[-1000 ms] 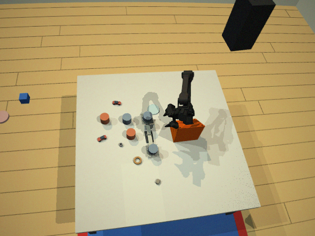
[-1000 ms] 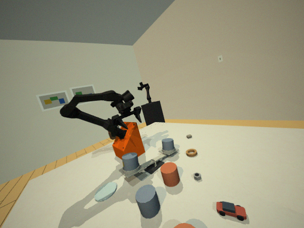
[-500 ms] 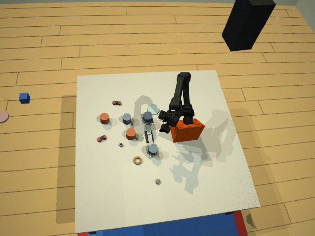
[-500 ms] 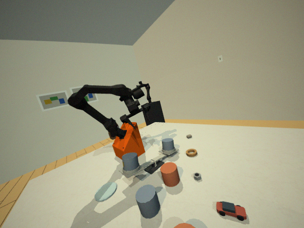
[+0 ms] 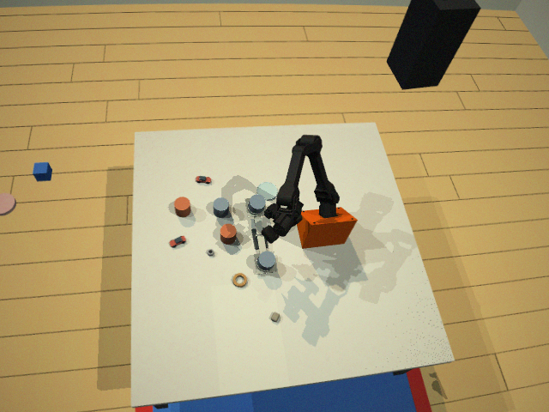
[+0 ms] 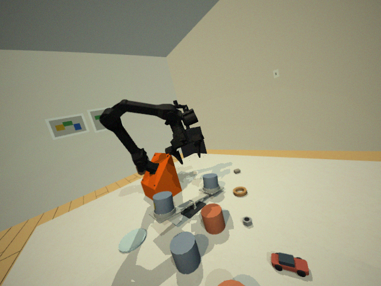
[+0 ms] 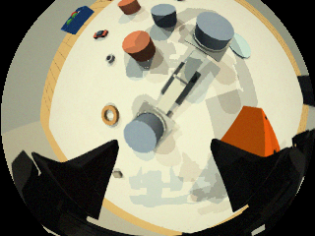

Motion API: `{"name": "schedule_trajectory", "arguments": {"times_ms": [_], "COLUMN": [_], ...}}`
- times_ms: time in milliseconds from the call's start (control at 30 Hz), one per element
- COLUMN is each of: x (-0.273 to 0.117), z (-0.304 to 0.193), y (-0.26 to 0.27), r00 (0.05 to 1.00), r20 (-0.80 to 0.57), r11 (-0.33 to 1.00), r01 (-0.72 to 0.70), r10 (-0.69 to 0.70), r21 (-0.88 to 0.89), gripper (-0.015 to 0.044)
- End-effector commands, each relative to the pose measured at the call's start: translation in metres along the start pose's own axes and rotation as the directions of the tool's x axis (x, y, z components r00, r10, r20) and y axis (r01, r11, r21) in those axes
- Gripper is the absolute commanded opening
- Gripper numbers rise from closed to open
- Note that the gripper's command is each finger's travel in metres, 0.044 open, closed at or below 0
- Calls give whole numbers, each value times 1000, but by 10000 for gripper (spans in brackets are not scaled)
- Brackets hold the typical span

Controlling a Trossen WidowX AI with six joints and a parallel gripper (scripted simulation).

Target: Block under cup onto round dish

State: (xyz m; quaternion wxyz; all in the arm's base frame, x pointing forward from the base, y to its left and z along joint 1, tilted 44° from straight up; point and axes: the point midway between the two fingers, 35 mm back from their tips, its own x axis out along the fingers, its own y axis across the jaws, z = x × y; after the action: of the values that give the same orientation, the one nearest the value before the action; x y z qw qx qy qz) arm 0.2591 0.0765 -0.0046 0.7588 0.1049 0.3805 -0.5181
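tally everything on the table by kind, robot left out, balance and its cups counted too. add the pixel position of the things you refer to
blue-grey cups (image 5: 256,203) (image 5: 266,259) (image 6: 163,202) (image 6: 210,180) (image 7: 215,29) (image 7: 142,134): 2
blue-grey cylinder (image 5: 220,207) (image 6: 185,252) (image 7: 163,16): 1
orange cylinders (image 5: 182,206) (image 5: 228,233) (image 6: 213,218) (image 6: 231,283) (image 7: 139,46) (image 7: 129,6): 2
toy cars (image 5: 203,179) (image 5: 177,241) (image 6: 289,264) (image 7: 100,33): 2
ring (image 5: 233,280) (image 6: 240,194) (image 7: 103,115): 1
hex nut (image 5: 210,254) (image 6: 247,223) (image 7: 110,58): 1
small beige block (image 5: 274,316) (image 6: 237,170) (image 7: 117,174): 1
round dish (image 5: 267,190) (image 6: 132,240) (image 7: 240,46): 1
balance (image 5: 255,239) (image 6: 194,205) (image 7: 189,88): 1
total: 12

The arm (image 5: 290,177) (image 6: 141,107) is black and angular, with chunky, rounded joints.

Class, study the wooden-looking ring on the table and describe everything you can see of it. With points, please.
The ring (image 5: 233,280) (image 6: 240,195) (image 7: 104,115) is a round, orange-brown band, smooth and wood-like, with an open hole in its middle. It looks whole and lies flat on the white table (image 5: 177,346) (image 6: 322,196) (image 7: 79,84), near one end of the balance (image 5: 255,239) (image 6: 193,211) (image 7: 189,88). Nothing else touches it.
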Motion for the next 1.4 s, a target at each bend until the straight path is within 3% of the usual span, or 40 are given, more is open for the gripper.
{"name": "schedule_trajectory", "arguments": {"times_ms": [0,567,1367], "x": [13,71,102], "z": [-7,-32,-37], "y": [14,52,48], "r00": [998,970,970], "r20": [-40,-162,-162], "r11": [991,813,810], "r01": [44,240,241], "r10": [-40,-181,-182], "r21": [123,531,534], "gripper": [440,440,440]}}
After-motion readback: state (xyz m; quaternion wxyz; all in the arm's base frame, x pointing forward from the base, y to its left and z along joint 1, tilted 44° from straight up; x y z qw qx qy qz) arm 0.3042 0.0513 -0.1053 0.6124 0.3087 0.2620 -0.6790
